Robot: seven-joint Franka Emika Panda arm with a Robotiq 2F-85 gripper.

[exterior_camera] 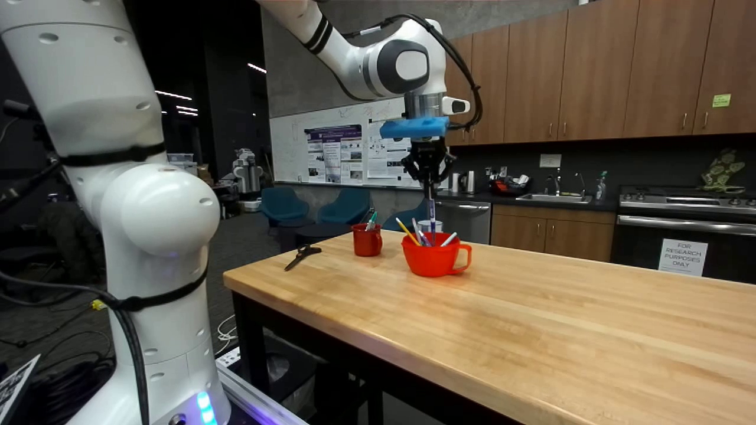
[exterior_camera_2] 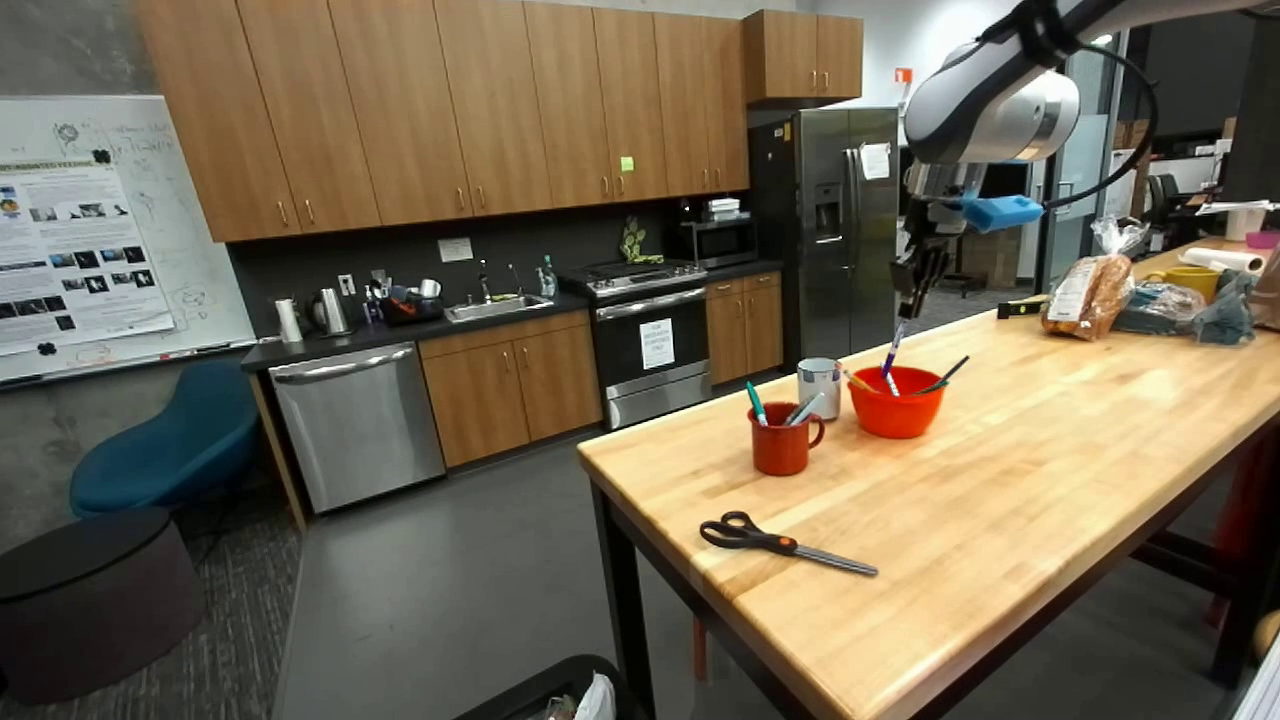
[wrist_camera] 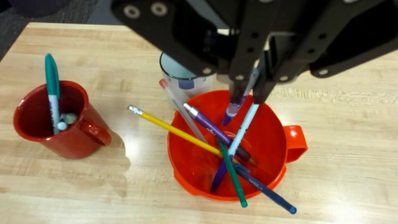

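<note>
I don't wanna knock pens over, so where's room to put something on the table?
There's bare table between the orange-red bowl and the bread, and more between the scissors, that bowl and the near long edge. Around the bowl it's crowded: the white mug and red mug stand close, and the gripper hangs above.

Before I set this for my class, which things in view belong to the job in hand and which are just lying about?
Seemingly in the job:
hand, gripping a purple marker
red bowl beneath it
yellow pencil in the bowl

Probably lying about:
scissors
bagged bread
white cup
red mug, less surely
</note>
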